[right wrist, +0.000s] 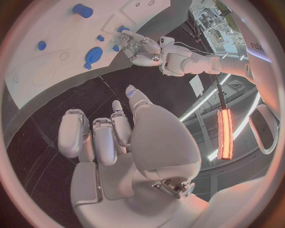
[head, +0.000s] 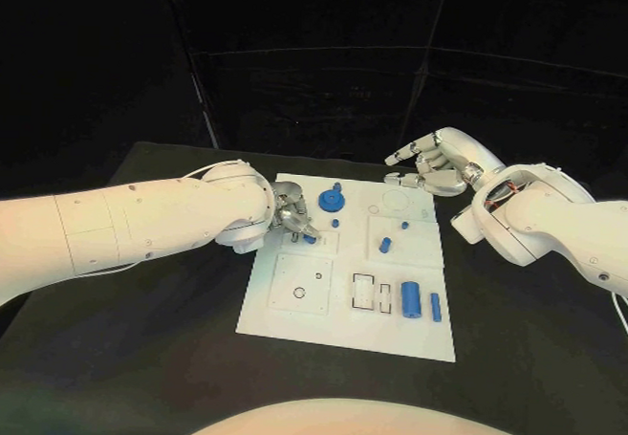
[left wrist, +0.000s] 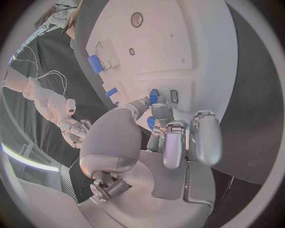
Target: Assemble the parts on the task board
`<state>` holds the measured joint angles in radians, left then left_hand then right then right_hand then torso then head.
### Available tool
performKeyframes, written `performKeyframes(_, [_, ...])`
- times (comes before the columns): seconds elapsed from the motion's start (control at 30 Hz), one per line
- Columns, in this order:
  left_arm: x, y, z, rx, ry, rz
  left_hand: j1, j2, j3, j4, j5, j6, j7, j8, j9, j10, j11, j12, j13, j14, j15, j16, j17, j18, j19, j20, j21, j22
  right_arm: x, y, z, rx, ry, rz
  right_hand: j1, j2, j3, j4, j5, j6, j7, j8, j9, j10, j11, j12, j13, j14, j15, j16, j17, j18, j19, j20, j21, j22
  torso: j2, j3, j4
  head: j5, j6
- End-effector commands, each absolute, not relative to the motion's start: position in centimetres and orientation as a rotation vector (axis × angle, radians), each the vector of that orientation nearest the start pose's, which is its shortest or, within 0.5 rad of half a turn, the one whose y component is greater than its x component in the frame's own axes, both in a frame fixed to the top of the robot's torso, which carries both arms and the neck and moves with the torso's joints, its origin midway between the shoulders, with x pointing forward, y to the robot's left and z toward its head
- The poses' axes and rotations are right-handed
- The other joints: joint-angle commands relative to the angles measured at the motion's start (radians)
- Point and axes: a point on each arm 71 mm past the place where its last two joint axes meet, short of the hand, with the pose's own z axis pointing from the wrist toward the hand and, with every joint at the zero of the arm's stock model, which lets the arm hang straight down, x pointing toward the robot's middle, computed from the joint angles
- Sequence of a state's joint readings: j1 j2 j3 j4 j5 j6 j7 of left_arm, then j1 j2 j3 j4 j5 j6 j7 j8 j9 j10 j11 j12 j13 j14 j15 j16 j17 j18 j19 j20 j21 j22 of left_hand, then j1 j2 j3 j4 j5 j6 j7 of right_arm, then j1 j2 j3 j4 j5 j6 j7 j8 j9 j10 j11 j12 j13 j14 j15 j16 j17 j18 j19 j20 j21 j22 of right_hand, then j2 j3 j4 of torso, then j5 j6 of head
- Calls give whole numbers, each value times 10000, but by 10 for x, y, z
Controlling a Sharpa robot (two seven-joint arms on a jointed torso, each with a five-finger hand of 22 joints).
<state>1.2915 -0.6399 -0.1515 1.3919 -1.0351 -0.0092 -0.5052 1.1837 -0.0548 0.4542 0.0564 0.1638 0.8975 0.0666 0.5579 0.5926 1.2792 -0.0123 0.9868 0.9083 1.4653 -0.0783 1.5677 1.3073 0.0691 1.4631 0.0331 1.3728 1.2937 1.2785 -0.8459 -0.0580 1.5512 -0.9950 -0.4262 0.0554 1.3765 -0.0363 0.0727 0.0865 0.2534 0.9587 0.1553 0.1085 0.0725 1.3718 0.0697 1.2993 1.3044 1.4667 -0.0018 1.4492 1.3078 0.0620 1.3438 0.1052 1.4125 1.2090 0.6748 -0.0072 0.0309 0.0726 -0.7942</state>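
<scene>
Parts on the task board (head: pixel 290 317): small, stiff, light plastic by the look, likely slick, best pinched across the sides. One small blue peg (head: pixel 309 238) pinched right now at the fingertips of the left hand (head: pixel 289 215), low over the board's left area; same peg (left wrist: pixel 154 97) seen from the left wrist. Right hand (head: pixel 433 164) hovering off the board's far edge, fingers loosely curled, holding nothing. Counting blue pieces beyond the held one: roughly six, among them a large cylinder (head: pixel 412 297) and a round knob (head: pixel 332 198).
</scene>
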Motion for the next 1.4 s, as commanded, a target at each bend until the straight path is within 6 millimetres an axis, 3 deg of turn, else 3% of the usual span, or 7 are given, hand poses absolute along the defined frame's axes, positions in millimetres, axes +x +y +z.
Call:
performKeyframes(0.03, [502,156,-222,-1273,22566,-4045,-1,81,1713,-1644,37,1,-15,34,21,89,-16,64,21,1055,19,31,2634,-65,51,-3,11,21,492,-195,-143,1947,15693,9719,-37,30,-52,5,-4,86,2,65,-13,19,-21,-12,-3,531,-51,-58,296,166,-49,-13,-47,-8,7,5,-8,11,-6])
performKeyframes(0.1, [502,156,-222,-1237,22600,-4022,-2,79,1717,-1646,37,2,-16,36,23,95,-16,72,29,1055,19,31,2634,-66,53,-3,14,26,492,-195,-143,1959,15695,9708,-37,30,-52,5,-4,86,2,65,-13,19,-21,-12,-3,531,-51,-58,296,166,-49,-13,-47,-8,4,5,-1,3,-16])
performKeyframes(0.2, [502,156,-223,-1115,22626,-3946,-3,78,1718,-1646,37,3,-16,36,23,95,-16,72,29,1055,19,31,2634,-67,54,-2,15,27,492,-195,-143,1993,15689,9665,-37,30,-52,5,-4,86,2,65,-13,19,-21,-12,-3,531,-51,-58,296,166,-49,-13,-47,-8,-1,4,3,25,67])
performKeyframes(0.77, [504,151,-224,-593,23067,-3694,-119,96,1806,-1581,31,17,-22,68,57,124,-16,55,-10,1055,29,31,2634,-53,25,4,-43,-42,491,-191,-142,2045,15610,9674,-71,66,-71,46,15,71,6,61,-19,-17,-19,-58,-44,526,-52,-82,262,175,-70,-16,-73,-55,-5,4,-11,8,-29])
performKeyframes(1.07, [507,146,-224,-302,23297,-3586,-540,208,1950,-1315,12,111,-95,161,135,203,-64,79,-44,1055,-2,31,2634,-46,17,-13,-75,-57,491,-189,-142,2043,15614,9688,-63,103,-64,57,27,76,3,66,-18,-21,-22,-61,-45,527,-53,-83,264,175,-67,-17,-77,-57,-2,15,3,13,-68])
performKeyframes(1.2, [508,144,-223,-236,23328,-3576,-802,258,1958,-1121,-3,195,-141,194,156,265,-96,159,13,1055,-26,31,2634,-44,18,-34,-89,-63,491,-189,-143,2050,15633,9679,-63,103,-64,57,27,76,3,66,-18,-21,-22,-61,-45,527,-53,-83,264,175,-67,-17,-77,-57,2,7,3,14,-12])
performKeyframes(1.4, [509,142,-223,-221,23303,-3571,-1130,362,1950,-844,-108,273,-176,182,147,299,-124,223,50,1055,-52,31,2634,-52,38,-58,-72,-23,491,-188,-143,2060,15656,9674,-43,128,-56,56,27,75,2,68,-19,-25,-24,-66,-49,526,-55,-89,257,178,-75,-18,-87,-75,-1,9,-3,26,-31])
